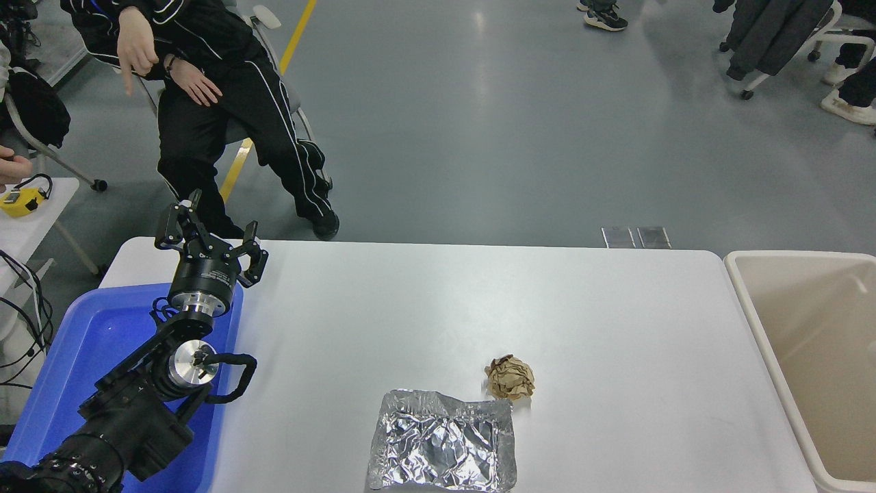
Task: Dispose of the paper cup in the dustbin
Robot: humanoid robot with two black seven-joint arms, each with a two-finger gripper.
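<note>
dustbin (742, 287) at table's right end; paper cup, right arm out of sight. left gripper (211, 238) parked, fingers spread, empty. best: release only well inside rim.

Smooth cream plastic dustbin (742, 294); crinkled shiny foil (441, 450) (mirror-bright) – crumpled matt brown paper ball (510, 377); glossy blue plastic bin (102, 329).
</note>
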